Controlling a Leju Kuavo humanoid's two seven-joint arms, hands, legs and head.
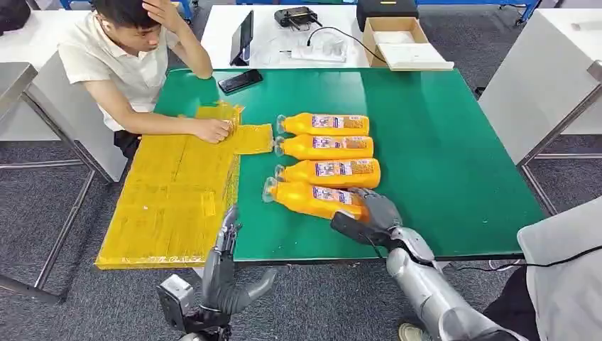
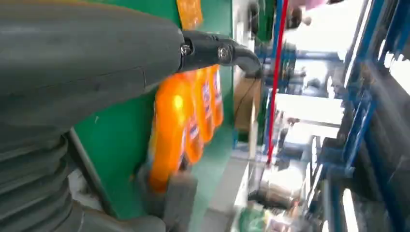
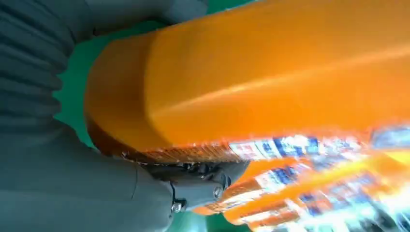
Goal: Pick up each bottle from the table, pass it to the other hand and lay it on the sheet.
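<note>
Four orange bottles lie side by side on the green table (image 1: 440,142), caps toward the yellow sheet (image 1: 170,206) that covers the table's left end. My right hand (image 1: 370,213) wraps around the base of the nearest bottle (image 1: 312,199), fingers over it and thumb on the near side; the bottle still rests on the table. The right wrist view has this bottle (image 3: 270,72) right against the palm, the other bottles behind it. My left hand (image 1: 223,273) is raised above the table's front edge, fingers apart and holding nothing. From the left wrist the bottles (image 2: 179,130) appear past the left hand (image 2: 96,63).
A seated person leans on the table's far left corner, one hand (image 1: 213,130) resting on the sheet. A black phone (image 1: 240,81) lies at the far edge. A white table behind carries a cardboard box (image 1: 397,39) and cables. Another person's grey sleeve (image 1: 568,284) is at lower right.
</note>
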